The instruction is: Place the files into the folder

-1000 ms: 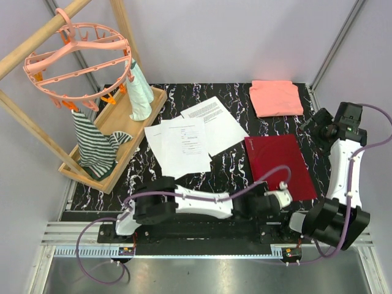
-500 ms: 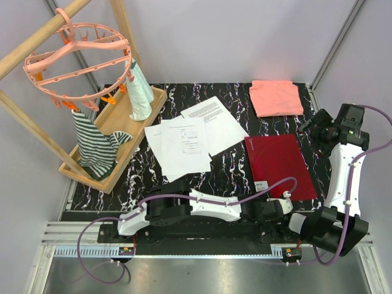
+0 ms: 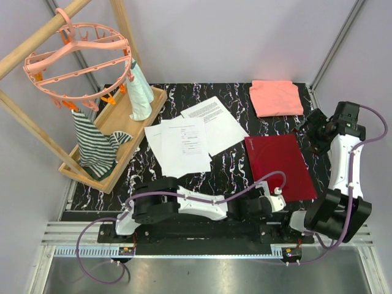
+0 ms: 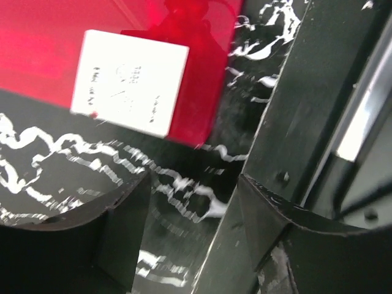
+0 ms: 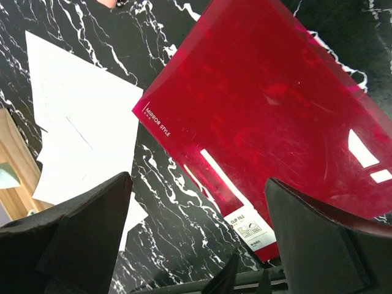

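The dark red folder lies closed on the black marble table, right of centre, its white label at the near left corner. The files, a few white printed sheets, lie spread out left of it. They also show in the right wrist view, beside the folder. My left gripper is open and empty, low over the table just short of the folder's label corner. My right gripper is open and empty above the folder's far right edge.
A salmon-pink folded cloth lies at the back right. A wooden rack with a tray stands at the left, with a pink round peg hanger, a striped cloth and a pale green cloth.
My right gripper has barely moved above the folder's far right edge. My left gripper has come down slightly at the folder's near corner. Folder and sheets have not moved.
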Tool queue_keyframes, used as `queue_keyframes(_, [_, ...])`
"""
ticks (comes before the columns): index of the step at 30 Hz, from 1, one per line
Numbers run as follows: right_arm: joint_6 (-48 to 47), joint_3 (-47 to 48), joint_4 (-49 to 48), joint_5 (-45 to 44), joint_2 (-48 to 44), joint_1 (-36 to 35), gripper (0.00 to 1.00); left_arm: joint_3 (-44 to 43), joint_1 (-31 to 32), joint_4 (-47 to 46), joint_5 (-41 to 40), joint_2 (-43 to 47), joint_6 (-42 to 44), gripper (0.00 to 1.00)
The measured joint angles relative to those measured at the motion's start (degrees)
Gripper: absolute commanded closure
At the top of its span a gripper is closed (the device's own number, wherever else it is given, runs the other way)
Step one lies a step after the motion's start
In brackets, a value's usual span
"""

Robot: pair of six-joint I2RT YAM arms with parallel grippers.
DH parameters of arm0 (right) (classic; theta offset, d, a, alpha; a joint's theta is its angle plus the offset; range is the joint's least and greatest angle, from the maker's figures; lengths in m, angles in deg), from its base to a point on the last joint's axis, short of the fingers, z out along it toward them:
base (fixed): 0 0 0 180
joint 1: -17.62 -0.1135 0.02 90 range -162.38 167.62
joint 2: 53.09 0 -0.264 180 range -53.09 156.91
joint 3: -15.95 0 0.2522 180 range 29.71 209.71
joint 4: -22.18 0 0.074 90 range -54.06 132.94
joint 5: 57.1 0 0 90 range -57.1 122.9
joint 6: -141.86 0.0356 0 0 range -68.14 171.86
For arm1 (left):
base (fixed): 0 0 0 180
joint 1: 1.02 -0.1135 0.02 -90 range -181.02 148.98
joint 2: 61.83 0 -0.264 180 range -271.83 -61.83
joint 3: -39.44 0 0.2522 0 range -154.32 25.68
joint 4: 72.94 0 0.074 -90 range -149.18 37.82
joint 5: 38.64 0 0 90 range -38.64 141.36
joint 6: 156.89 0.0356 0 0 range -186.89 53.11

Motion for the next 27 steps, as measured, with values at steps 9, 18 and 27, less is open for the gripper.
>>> queue_keyframes(9, [-0.1, 0.0, -1.8, 3.8, 3.6, 0.0, 0.0, 2.1, -4.3, -7.4, 3.5, 6.0, 0.4, 0.32])
queue_keyframes(18, [0.1, 0.7, -2.5, 5.2, 2.9, 0.0, 0.0, -1.7, -4.3, -7.5, 7.0, 1.9, 1.4, 0.25])
queue_keyframes(27, [0.4, 0.8, -2.9, 5.3, 1.9, 0.0, 0.0, -8.1, -4.2, -5.8, 7.1, -5.4, 3.7, 0.29])
